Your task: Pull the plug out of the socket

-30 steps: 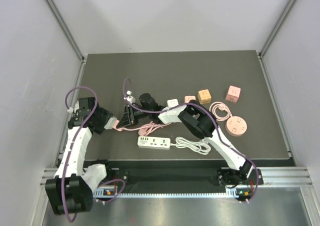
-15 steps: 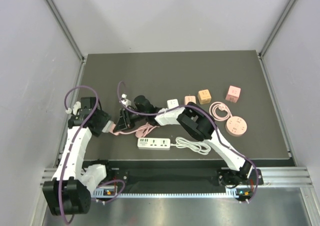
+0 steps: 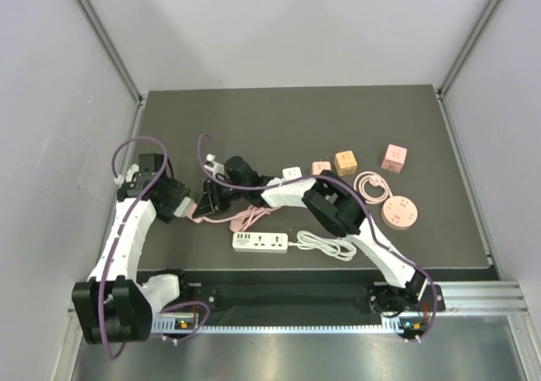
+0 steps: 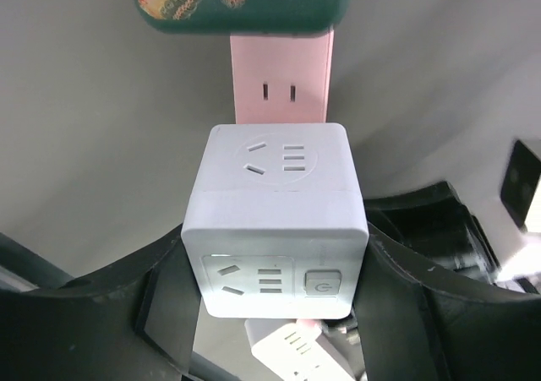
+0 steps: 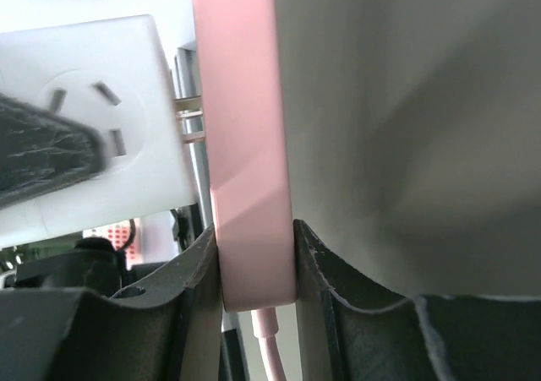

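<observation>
A white cube socket (image 4: pixel 275 220) sits between my left gripper's (image 4: pixel 275 271) fingers, which are shut on its sides. A flat pink socket strip is clamped between my right gripper's (image 5: pixel 254 263) fingers. In the right wrist view the cube (image 5: pixel 93 119) is just left of the strip, and bare metal prongs (image 5: pixel 189 117) show in a narrow gap between them. In the left wrist view the strip (image 4: pixel 281 81) stands just beyond the cube. In the top view the two grippers meet at the table's left, left gripper (image 3: pixel 184 204) and right gripper (image 3: pixel 207 199). The pink cable (image 3: pixel 241 219) trails right.
A white power strip (image 3: pixel 260 241) with a coiled white cord (image 3: pixel 325 246) lies near the front edge. Small cubes, white (image 3: pixel 292 172), pink (image 3: pixel 320 168), orange (image 3: pixel 345 162) and pink (image 3: pixel 394 157), sit mid-right. A round pink socket (image 3: pixel 401 213) with coiled cable (image 3: pixel 370 183) lies right.
Both grippers, still holding the cube and pink strip, have hardly moved. The pink cable has hardly moved either.
</observation>
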Robot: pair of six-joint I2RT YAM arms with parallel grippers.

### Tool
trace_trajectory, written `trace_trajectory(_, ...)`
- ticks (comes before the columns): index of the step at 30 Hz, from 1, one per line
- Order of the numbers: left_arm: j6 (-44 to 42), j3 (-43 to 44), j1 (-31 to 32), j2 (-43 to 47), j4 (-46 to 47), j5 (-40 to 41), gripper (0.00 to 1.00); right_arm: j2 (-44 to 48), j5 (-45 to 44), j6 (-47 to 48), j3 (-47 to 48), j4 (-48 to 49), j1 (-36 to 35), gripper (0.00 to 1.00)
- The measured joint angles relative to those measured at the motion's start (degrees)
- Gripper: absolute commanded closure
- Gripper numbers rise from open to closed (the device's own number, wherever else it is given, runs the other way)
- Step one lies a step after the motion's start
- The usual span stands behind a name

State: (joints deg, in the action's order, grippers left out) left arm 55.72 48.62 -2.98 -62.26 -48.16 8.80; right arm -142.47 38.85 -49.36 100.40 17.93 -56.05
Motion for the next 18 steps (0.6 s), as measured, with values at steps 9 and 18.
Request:
trace_trajectory(9,-0.7,-5.95,0.94,14.36,5.51,-9.01,1.0,-3.08,0.94,-7.76,-2.27,7.65,1.55,1.0)
trace_trajectory(18,-6.67,2.64,0.94,11.61,-2.78,-1.9,1.0,-3.04,0.61,-5.77,-2.03,6.95,1.55,0.97)
